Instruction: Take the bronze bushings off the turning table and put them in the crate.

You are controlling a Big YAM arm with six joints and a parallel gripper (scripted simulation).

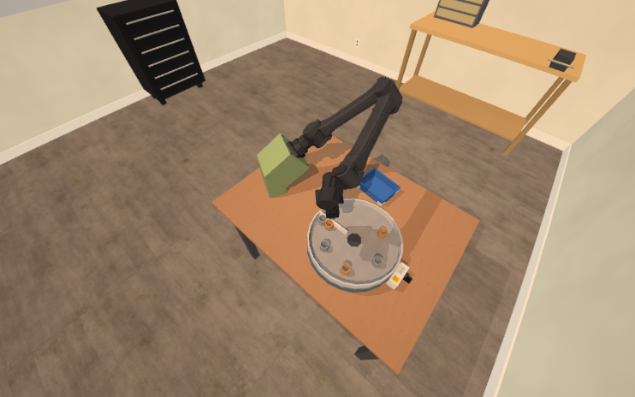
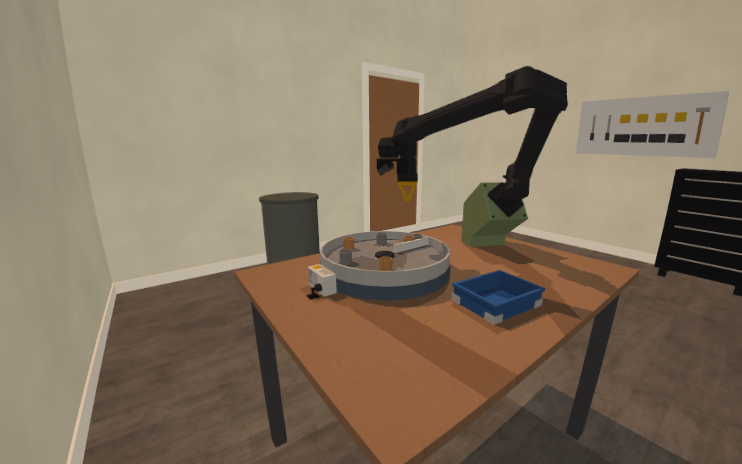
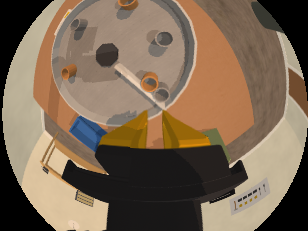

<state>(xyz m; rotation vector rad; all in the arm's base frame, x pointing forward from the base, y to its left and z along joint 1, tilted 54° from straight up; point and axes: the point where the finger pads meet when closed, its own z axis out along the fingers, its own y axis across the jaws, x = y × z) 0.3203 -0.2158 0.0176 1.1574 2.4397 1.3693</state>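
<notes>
The round grey turning table (image 1: pixel 364 252) (image 2: pixel 393 277) (image 3: pixel 90 101) carries three bronze and three steel bushings, all upright. One bronze bushing (image 1: pixel 329 226) (image 2: pixel 408 238) (image 3: pixel 144 87) stands by the white bar, near a steel bushing (image 1: pixel 322 219) (image 3: pixel 161 95) at the bar's outer end. Another bronze bushing (image 1: pixel 382 235) (image 2: pixel 386 264) (image 3: pixel 70 72) stands on the crate side; the third bronze bushing (image 1: pixel 345 272) (image 2: pixel 349 244) (image 3: pixel 128 6) is at the far side from the arm. The blue crate (image 1: pixel 380 186) (image 2: pixel 476 302) (image 3: pixel 86 133) is empty. My gripper (image 2: pixel 406 200) (image 3: pixel 155 114) is slightly open, empty, high above the table's arm-side edge.
Two more steel bushings stand on the disc, one (image 1: pixel 324 245) (image 2: pixel 381 239) (image 3: pixel 163 40) near the outer wall, one (image 1: pixel 377 261) (image 2: pixel 345 258) (image 3: pixel 78 26) near the white control box (image 1: pixel 397 275) (image 2: pixel 322 281). A low white bar (image 1: pixel 338 226) (image 2: pixel 411 245) (image 3: pixel 132 79) crosses above the disc. The green arm base (image 1: pixel 283 163) (image 2: pixel 487 218) stands behind.
</notes>
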